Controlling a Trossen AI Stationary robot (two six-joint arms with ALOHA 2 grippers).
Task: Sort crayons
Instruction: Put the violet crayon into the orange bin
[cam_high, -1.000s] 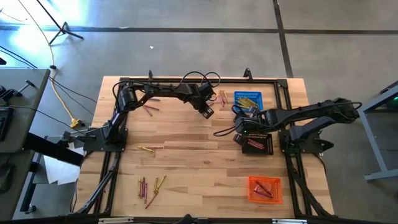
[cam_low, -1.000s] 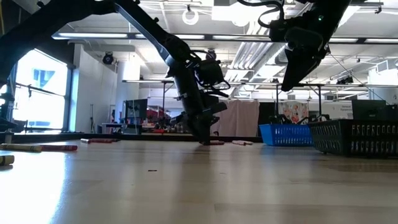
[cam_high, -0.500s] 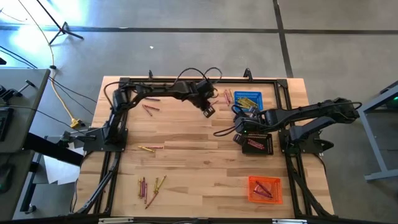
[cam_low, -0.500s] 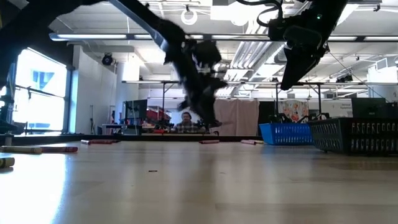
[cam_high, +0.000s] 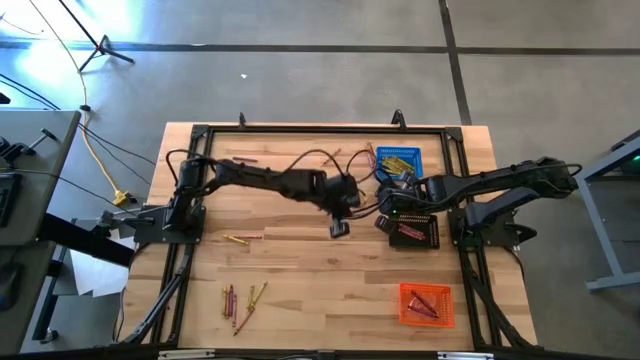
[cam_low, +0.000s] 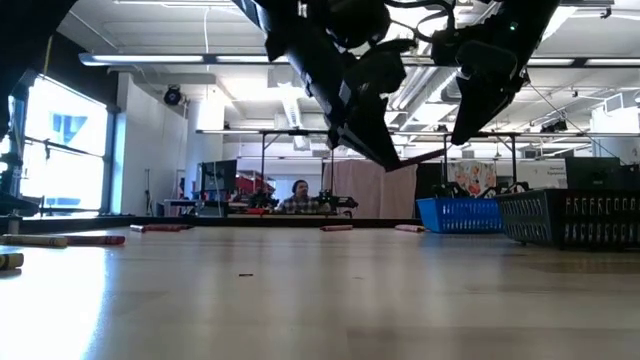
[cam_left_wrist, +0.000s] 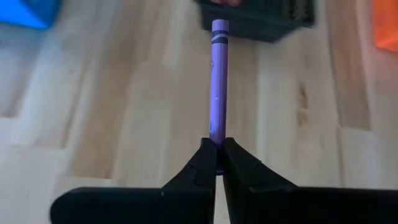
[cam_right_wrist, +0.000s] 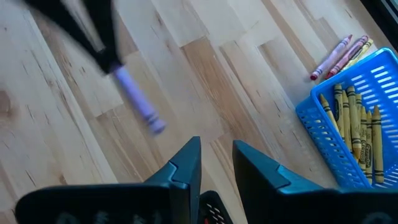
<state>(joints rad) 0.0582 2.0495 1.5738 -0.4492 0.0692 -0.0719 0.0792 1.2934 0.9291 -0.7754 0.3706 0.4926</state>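
1. One purple crayon (cam_left_wrist: 217, 81) was clamped at its end between the closed fingers of the left hand (cam_left_wrist: 216, 163), held above the bench (cam_high: 300, 260) near the middle and not far from the black basket (cam_high: 415, 230).
2. I judge the crayon to be light and stiff, but it is wax, so it could snap or slip under a hard squeeze. A grip on the paper sleeve nearer the middle would probably be steadier than the end grip.
3. The right hand (cam_right_wrist: 214, 163) hung beside the blue and black baskets with its fingers a little apart and nothing between them.
4. The blue basket (cam_right_wrist: 357, 124) held yellow crayons lying side by side.
5. The black basket held several reddish crayons, and the orange basket (cam_high: 426, 305) near the front corner held a few reddish ones too.
6. Many loose crayons (cam_high: 243, 300) lay on the bench: a mixed group at the front left, a few just beside the blue basket, and some more on the left side.
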